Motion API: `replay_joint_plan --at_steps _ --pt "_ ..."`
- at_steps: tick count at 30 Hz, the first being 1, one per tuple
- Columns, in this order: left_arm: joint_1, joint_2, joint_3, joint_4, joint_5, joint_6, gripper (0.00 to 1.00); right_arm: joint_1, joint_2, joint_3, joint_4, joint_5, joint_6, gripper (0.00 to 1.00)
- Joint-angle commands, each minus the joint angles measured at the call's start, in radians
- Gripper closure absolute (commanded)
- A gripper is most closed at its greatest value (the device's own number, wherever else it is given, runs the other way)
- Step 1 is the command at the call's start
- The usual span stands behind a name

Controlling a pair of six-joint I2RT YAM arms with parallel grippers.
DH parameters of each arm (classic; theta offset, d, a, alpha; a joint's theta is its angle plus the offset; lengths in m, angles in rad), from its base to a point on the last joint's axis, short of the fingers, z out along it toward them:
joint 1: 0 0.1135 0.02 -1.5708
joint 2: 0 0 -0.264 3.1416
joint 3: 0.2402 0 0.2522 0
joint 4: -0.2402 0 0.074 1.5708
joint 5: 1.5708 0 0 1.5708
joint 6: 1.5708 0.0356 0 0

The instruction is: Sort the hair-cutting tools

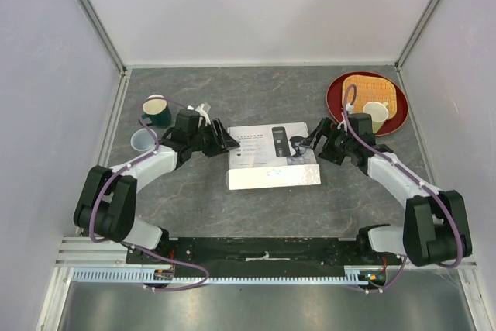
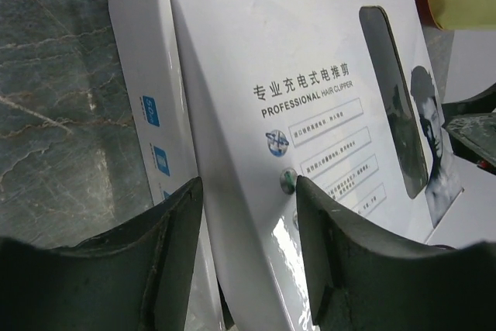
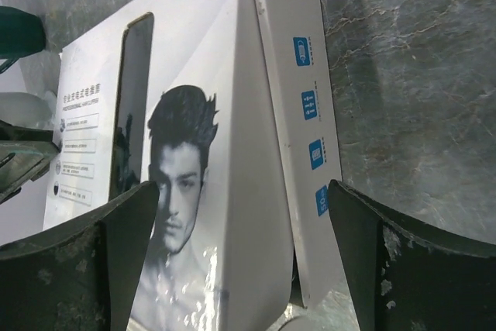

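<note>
Looking down on a grey marbled worktop (image 1: 256, 91), you find a white box (image 1: 271, 172) lying flat between two black arms. The box is partly open. A slim dark shape shows through a narrow window in its lid; it seems to be the clipper (image 1: 277, 143), though it is too dim to be sure.

The left gripper (image 1: 221, 141) sits at the box's left end. Seen from its wrist camera, its jaws are parted, and the box's top edge and end wall lie in the gap between them. I cannot tell whether either finger touches the cardboard.

The right gripper (image 1: 306, 143) sits at the opposite end, released and spread very wide. Its wrist camera shows the right end of the box between its fingers (image 3: 101, 253), with the lid running on beneath the left one. The lid's printed portrait of a man lies just ahead of this gripper.

Beyond and outside the left gripper stand a green cup (image 1: 157, 111) and a clear cup (image 1: 142, 141), near each other. Beyond the right gripper lies a red plate (image 1: 331, 98), carrying a woven mat (image 1: 372, 89) and a white cup (image 1: 377, 114).
</note>
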Motion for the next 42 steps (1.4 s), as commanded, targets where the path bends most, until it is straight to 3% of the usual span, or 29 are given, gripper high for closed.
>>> replay_joint_plan --at_steps 1,13,21,28,31,42 --pt "-0.004 0.059 0.011 0.111 0.011 -0.031 0.41 0.003 0.07 -0.018 0.154 -0.073 0.031 0.02" --pt "-0.004 0.197 0.106 0.16 0.072 -0.055 0.43 0.038 0.239 0.071 0.262 -0.153 0.103 0.03" --pt "-0.004 0.228 0.163 0.16 0.052 -0.061 0.43 0.063 0.326 0.189 0.277 -0.109 0.087 0.04" --pt "-0.006 0.129 0.154 -0.067 -0.285 -0.017 0.42 0.064 0.213 0.291 0.023 0.143 -0.11 0.02" --pt "-0.006 0.087 0.146 -0.119 -0.345 0.012 0.41 0.064 0.165 0.32 -0.036 0.221 -0.157 0.02" --pt "-0.006 -0.128 0.086 -0.185 -0.229 0.112 0.4 0.069 -0.017 0.162 -0.119 0.099 -0.18 0.02"
